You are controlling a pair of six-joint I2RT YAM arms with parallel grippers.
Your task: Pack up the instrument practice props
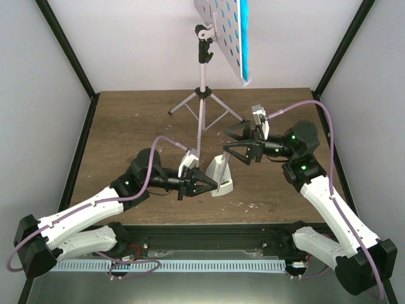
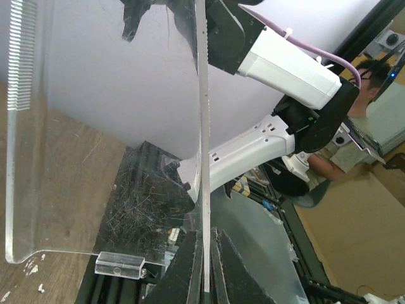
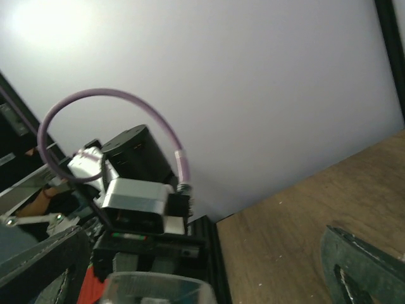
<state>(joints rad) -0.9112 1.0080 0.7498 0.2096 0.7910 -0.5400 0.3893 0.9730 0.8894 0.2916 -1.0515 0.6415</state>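
The pale music stand (image 1: 202, 88) stands upright at the back centre on thin tripod legs. Its perforated desk (image 1: 218, 25) holds the teal-covered booklet (image 1: 243, 38). The small white pyramid metronome (image 1: 221, 176) sits on the table in front of it. My left gripper (image 1: 212, 184) is at the metronome, shut on the edge of a clear plastic panel, which rises between the closed jaws (image 2: 206, 269). My right gripper (image 1: 233, 143) is open just behind and above the metronome, holding nothing. Its fingers (image 3: 364, 269) spread wide in the right wrist view, with a clear rounded top (image 3: 155, 288) low between them.
The scratched clear plastic panel (image 2: 63, 158) stands left of its held edge in the left wrist view. The stand's front leg (image 1: 200, 130) reaches down beside my left gripper. White walls and black frame posts (image 1: 66, 50) enclose the brown table (image 1: 126, 120).
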